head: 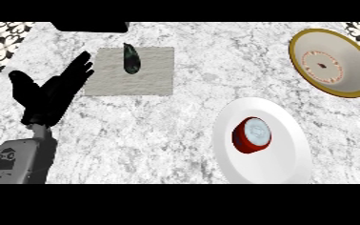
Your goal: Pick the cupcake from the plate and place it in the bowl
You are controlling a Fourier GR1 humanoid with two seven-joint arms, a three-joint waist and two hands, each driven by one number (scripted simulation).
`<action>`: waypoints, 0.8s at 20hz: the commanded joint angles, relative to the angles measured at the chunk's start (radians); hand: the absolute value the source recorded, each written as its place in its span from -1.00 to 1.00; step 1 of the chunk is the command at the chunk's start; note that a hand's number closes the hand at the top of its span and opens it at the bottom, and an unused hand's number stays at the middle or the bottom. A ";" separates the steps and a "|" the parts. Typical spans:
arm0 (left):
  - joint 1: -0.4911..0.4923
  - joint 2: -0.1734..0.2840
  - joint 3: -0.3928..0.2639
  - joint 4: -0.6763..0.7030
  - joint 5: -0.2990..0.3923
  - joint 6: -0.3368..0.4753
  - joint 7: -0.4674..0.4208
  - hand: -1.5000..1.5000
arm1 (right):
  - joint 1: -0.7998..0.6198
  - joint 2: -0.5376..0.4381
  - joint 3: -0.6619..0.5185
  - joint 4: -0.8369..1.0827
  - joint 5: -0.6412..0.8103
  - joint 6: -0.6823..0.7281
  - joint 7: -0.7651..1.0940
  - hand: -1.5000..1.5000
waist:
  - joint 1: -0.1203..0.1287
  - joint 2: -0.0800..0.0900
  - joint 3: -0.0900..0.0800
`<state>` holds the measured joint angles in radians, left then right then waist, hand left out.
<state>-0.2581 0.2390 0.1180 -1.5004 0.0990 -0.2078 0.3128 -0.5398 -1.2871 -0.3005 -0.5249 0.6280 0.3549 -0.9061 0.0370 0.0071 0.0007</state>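
A cupcake (251, 134) with a red wrapper and pale frosting sits on a white plate (281, 162) at the lower right of the counter. The bowl (341, 83), gold-rimmed with a pale inside, stands at the far right edge, above the plate. My left hand (48, 94) shows at the left with its fingers straight and spread, holding nothing, far from the plate. My right hand shows nowhere in the head view.
A grey mat (151, 81) lies at the upper middle with a dark elongated vegetable (131, 58) on it. A black object (90, 26) sits at the counter's top edge. Marbled counter spreads between the mat and the plate.
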 commanded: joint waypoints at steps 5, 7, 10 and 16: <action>-0.014 0.014 0.015 0.000 0.017 -0.014 0.021 0.00 | -0.179 0.030 0.062 -0.029 -0.055 0.234 0.006 1.00 | 0.003 -0.001 -0.001; 0.027 0.005 0.004 -0.013 -0.010 -0.004 -0.014 0.00 | -0.233 0.082 0.070 -0.064 -0.074 0.231 0.113 1.00 | -0.001 -0.003 -0.002; -0.014 -0.035 -0.014 0.000 -0.012 0.027 0.009 0.00 | -0.303 0.169 0.096 -0.061 -0.074 0.183 0.173 1.00 | 0.000 -0.001 -0.001; -0.026 0.012 0.031 0.057 0.013 -0.022 -0.026 0.00 | -0.441 0.280 0.154 -0.009 -0.022 0.127 0.313 1.00 | -0.002 0.004 -0.001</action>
<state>-0.2507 0.2327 0.1237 -1.4885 0.0989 -0.2143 0.2988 -0.8986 -1.0755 -0.1793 -0.5722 0.5739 0.4705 -0.6247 0.0352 0.0071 -0.0005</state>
